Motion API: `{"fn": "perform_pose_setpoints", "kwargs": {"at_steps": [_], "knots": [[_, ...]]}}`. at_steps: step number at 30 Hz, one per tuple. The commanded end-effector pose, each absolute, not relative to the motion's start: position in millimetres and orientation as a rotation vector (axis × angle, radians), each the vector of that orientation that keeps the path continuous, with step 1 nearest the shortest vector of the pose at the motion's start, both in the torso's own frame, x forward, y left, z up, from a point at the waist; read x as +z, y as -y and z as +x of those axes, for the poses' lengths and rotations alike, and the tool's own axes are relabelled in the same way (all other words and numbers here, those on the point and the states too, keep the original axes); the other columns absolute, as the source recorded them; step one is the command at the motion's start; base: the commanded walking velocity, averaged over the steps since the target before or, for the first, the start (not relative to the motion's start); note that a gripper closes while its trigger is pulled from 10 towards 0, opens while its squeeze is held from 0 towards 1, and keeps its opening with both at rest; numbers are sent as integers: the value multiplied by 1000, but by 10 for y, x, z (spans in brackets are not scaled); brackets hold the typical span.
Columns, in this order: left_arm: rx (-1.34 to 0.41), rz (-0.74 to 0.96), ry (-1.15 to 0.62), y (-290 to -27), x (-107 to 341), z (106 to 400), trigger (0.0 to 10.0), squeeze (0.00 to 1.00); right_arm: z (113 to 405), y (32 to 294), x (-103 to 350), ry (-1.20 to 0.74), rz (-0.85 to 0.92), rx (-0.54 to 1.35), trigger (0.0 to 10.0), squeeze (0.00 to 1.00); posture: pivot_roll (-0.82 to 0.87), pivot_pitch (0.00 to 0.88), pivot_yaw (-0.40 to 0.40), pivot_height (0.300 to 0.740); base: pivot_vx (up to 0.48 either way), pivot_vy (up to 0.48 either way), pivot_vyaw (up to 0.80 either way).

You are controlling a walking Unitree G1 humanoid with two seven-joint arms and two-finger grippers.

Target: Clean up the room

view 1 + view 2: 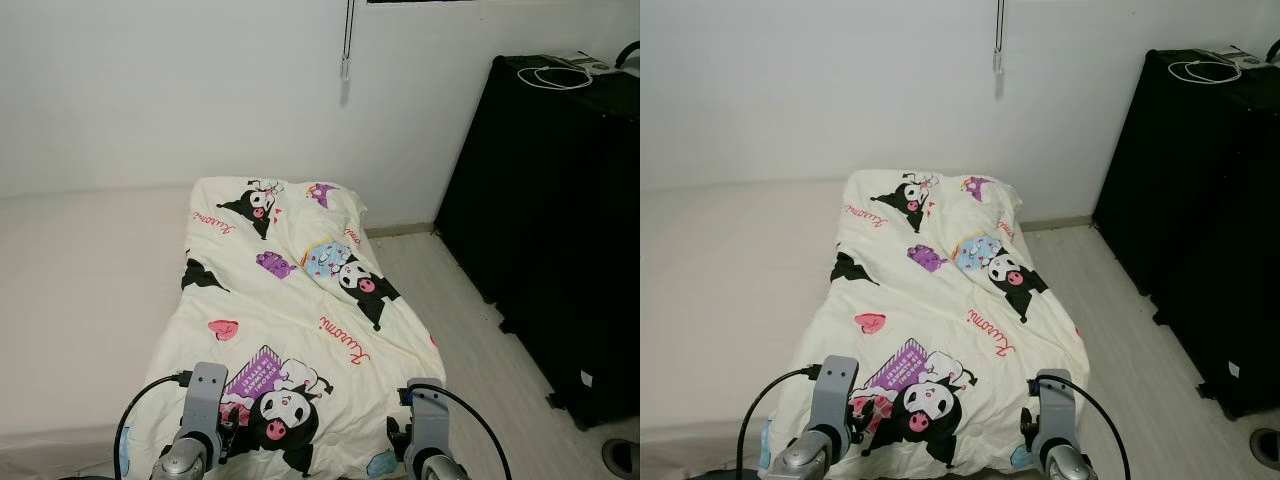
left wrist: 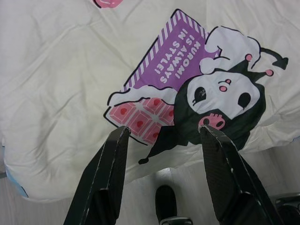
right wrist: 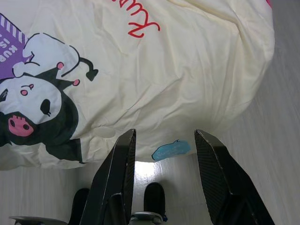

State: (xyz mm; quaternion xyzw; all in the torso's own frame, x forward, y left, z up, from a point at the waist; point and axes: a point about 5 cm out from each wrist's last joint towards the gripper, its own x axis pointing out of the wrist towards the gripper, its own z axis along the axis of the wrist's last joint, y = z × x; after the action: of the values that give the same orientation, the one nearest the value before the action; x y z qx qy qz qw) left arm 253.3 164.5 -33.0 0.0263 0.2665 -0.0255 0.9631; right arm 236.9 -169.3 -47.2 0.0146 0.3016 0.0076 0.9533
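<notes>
Head views: our quilt (image 1: 290, 320) lies spread along the bed (image 1: 80, 300), its near edge draping toward the floor (image 1: 470, 330).

Left wrist: left gripper (image 2: 164, 133) fingers apart, above the quilt's hem.

Right wrist: right gripper (image 3: 164, 136) likewise apart, empty.

We judge that tidying remains.

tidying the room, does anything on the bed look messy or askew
Yes: the cream cartoon-print blanket lies rumpled and skewed across the bed, lightly wrinkled near its middle, its near edge hanging over the mattress end toward the pale wood floor.
</notes>
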Motion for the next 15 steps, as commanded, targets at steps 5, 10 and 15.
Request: {"fn": "perform_pose_setpoints", "kwargs": {"at_steps": [5, 10, 15], "knots": [[-57, 54, -566, -1636, -384, 2472, 10000, 0, 2331, 1687, -505, -635, 31, 14, 10000, 0, 33, 105, -18, 734, 0, 0, 0], [-83, 63, -552, -1618, -370, 2481, 10000, 0, 2330, 1685, -505, -635, 32, 13, 10000, 0, 33, 103, -17, 734, 0, -445, 0], [-52, 44, -560, -1638, -372, 2486, 10000, 0, 2331, 1684, -505, -635, 32, 13, 10000, 0, 33, 104, -17, 734, 0, 0, 0]]}}
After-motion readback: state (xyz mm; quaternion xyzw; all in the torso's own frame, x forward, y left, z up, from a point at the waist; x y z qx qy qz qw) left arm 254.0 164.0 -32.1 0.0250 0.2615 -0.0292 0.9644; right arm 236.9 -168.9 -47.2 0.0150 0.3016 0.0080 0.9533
